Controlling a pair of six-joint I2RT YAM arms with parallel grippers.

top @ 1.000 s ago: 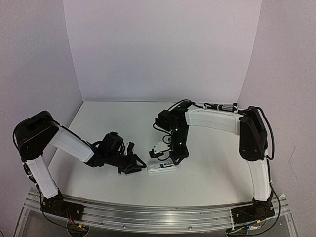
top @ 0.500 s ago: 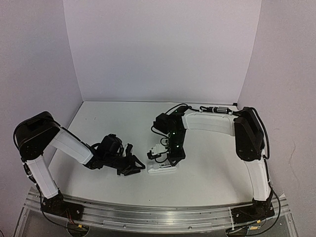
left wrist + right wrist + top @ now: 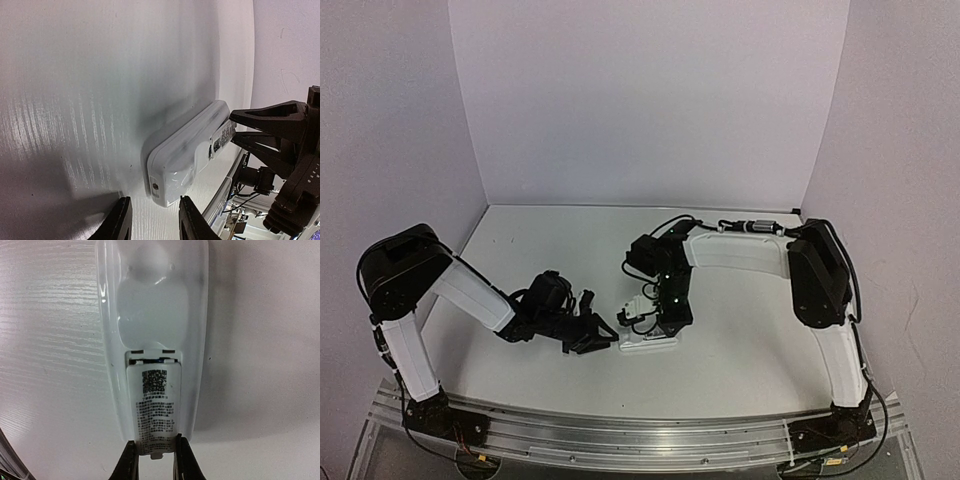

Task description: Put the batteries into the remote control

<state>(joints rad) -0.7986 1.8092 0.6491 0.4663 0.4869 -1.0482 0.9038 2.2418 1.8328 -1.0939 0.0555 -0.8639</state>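
**A:** White table [image 3: 530, 250], and starting from the left: your left claw [image 3: 152, 212] is down low on it, fingers a little apart, nothing between them.

**B:** And the remote control [image 3: 185, 150]?

**A:** Right off those tips! It lies flat near the table's front middle, back upward. One short end is just beside your left claw; touching or not, I cannot tell.

**B:** Batteries [image 3: 152, 360]?

**A:** Only a thin blue sliver peeks out at the top edge of the labelled cover [image 3: 156, 405]. That cover sits over the recess and juts past the remote's other end.

**B:** Your right claw [image 3: 155, 460]?

**A:** Pinched on that jutting end, one finger on each side.
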